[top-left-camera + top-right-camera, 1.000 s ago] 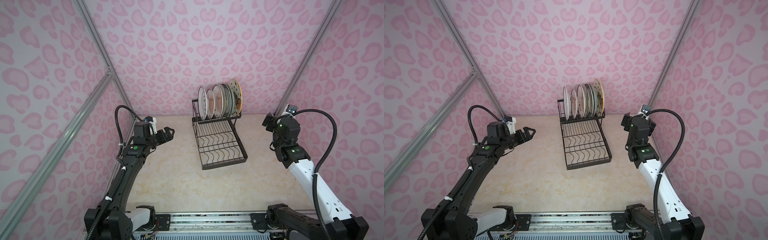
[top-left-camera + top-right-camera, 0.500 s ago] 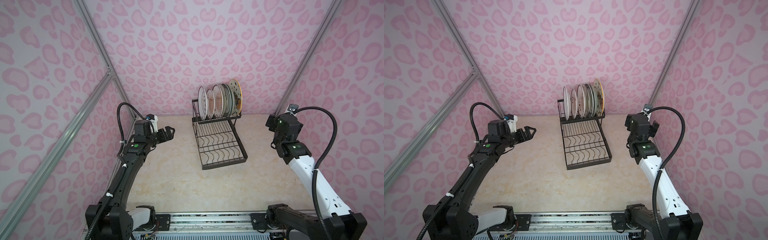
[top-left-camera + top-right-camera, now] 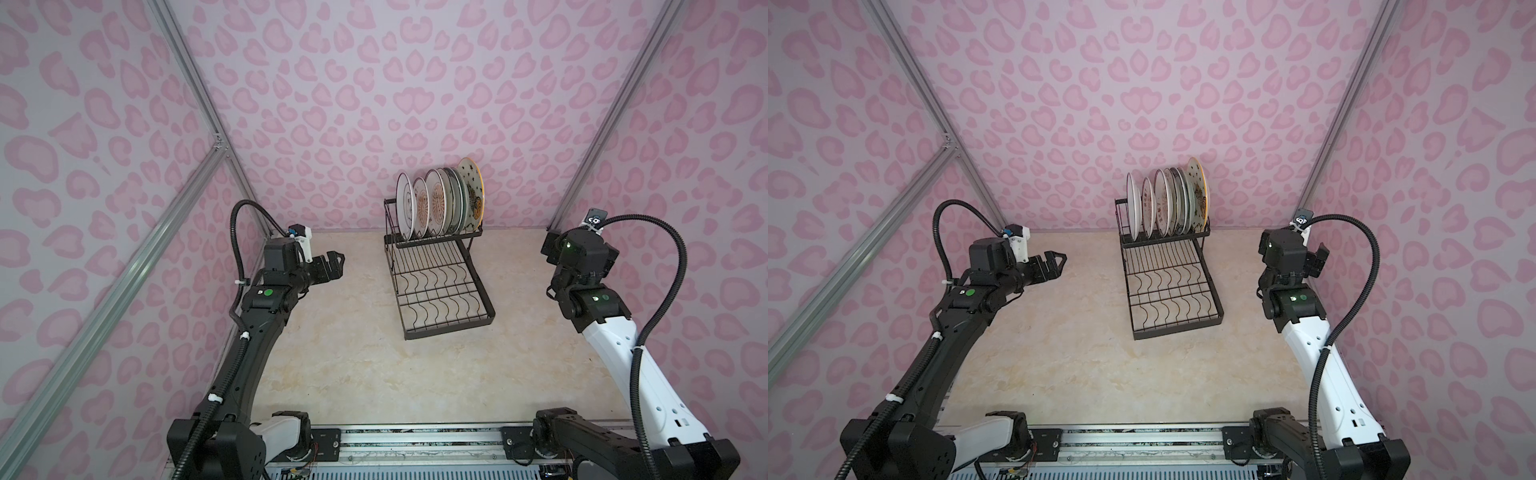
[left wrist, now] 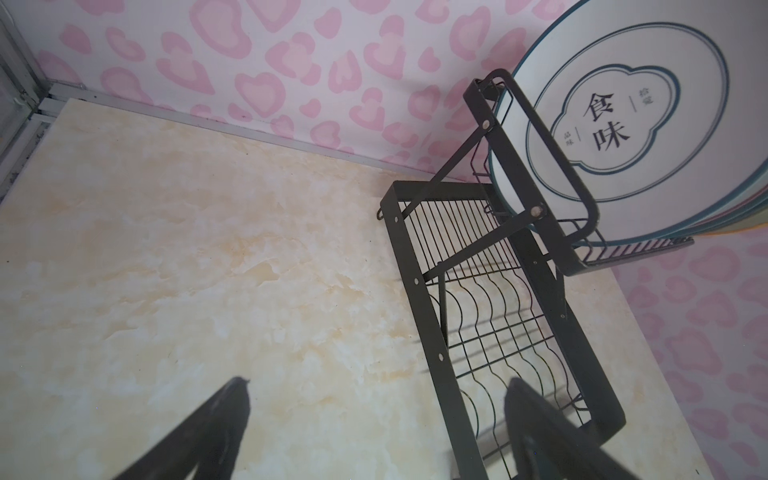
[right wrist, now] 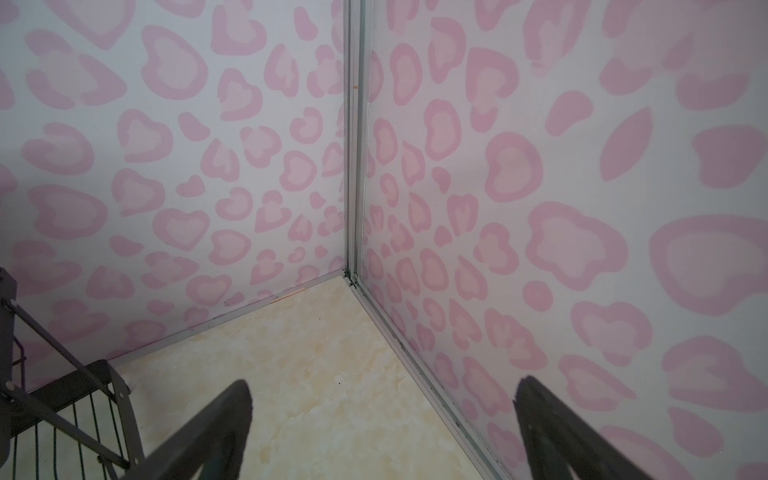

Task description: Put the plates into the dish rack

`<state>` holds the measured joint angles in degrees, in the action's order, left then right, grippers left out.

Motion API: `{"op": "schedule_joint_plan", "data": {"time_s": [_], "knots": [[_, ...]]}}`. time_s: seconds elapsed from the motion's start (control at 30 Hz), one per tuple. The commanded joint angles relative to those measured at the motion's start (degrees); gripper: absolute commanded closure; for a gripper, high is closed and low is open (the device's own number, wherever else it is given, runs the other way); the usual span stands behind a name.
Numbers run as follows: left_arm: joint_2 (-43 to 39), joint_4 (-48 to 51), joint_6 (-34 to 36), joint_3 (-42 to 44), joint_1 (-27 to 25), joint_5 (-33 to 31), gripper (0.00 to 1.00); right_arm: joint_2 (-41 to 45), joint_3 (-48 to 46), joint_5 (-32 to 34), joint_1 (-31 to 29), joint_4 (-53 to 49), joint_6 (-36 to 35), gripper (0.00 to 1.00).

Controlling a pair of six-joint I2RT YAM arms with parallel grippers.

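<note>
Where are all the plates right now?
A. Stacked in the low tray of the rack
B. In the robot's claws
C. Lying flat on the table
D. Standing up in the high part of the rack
D: in both top views the plates stand on edge, side by side, in the raised back basket of the dish rack.

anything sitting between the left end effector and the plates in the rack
Nothing loose. The left end effector is open over bare table to the left of the dish rack. Only the rack's own end frame crosses in front of the nearest of the plates, as the left wrist view shows.
</note>
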<state>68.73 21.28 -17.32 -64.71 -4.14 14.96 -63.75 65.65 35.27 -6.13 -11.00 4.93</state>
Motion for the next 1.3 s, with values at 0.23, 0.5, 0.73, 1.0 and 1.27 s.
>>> {"op": "schedule_joint_plan", "data": {"time_s": [0.23,0.5,0.73,1.0,1.27], "knots": [[-4.0,2.7,6.4,0.0,0.3,-9.6,0.02,1.0,-0.3,2.7,0.4,-1.6,-0.7,0.02],[-3.4,-0.8,6.2,4.5,0.5,-15.6,0.03,-1.2,-1.0,0.9,0.6,-2.3,2.5,0.02],[-4.8,-14.7,5.3,14.3,1.7,-18.2,0.02,1.8,-7.2,-2.8,1.2,5.1,4.0,0.02],[-7.0,-31.7,9.9,27.9,2.6,-20.3,0.03,1.2,-12.0,-4.7,1.8,7.8,3.7,0.02],[-1.4,-44.4,10.9,35.1,4.4,-16.8,0.02,1.6,-20.0,-5.2,3.2,17.7,3.2,0.02]]}}
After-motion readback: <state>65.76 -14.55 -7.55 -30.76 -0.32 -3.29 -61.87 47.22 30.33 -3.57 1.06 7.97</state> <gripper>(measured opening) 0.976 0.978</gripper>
